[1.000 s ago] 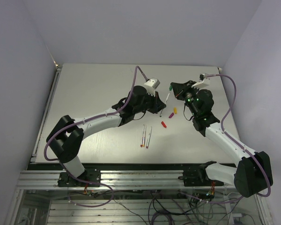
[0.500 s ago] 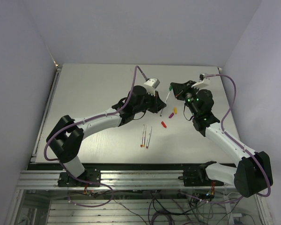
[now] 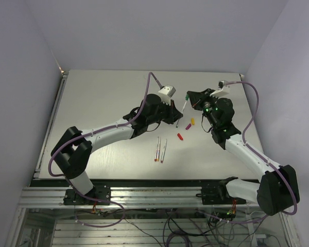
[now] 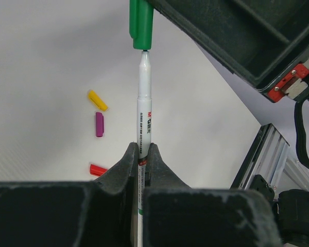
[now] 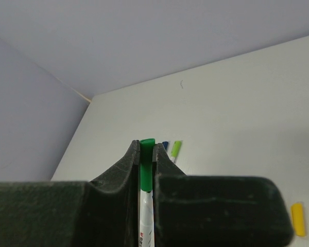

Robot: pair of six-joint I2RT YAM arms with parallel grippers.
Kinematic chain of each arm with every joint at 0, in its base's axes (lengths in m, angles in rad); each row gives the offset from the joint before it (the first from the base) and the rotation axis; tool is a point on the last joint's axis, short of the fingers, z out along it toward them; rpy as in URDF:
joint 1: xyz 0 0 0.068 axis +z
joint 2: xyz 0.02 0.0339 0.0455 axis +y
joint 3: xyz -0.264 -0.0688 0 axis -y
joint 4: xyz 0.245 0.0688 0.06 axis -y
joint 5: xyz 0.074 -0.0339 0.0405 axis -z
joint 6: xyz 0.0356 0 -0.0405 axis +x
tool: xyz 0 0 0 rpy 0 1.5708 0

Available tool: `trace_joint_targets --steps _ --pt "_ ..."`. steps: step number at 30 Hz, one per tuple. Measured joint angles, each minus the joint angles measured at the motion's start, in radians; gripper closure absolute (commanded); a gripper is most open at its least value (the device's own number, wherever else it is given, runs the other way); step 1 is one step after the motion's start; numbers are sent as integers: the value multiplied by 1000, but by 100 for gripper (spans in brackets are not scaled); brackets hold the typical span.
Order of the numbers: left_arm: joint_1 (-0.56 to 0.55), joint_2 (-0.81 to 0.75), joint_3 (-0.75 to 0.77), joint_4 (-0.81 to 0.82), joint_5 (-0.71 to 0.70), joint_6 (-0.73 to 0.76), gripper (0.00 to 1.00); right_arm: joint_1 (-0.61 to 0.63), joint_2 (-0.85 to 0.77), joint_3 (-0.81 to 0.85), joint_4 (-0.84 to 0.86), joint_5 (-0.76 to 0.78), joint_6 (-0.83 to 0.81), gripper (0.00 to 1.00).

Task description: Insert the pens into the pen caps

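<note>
Barely shifted left, green cap [image 4: 141, 23] meets pen [image 4: 143, 103] tip over open table [image 3: 103, 98], clear of edges.
Fingers narrow: left gripper [image 4: 142, 150] pinches the pen, right gripper [image 5: 146, 150] the cap.

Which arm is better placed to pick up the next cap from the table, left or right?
Right, probably. The yellow cap, purple cap and red cap lie near both, but the left gripper clamps the pen, while the right gripper holds only the green cap at the pen's tip.

Edges the right hand [image 5: 146, 150] a touch leftward in the top view, carrying the stubby green plastic cap [image 4: 141, 23] closer to the tip of the thin white marker pen [image 4: 144, 98].
</note>
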Motion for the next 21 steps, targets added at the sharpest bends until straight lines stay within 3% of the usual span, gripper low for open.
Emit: trace_joint_targets --steps 21 --pt "0 0 0 2 -8 0 93 0 4 -6 -8 -15 0 100"
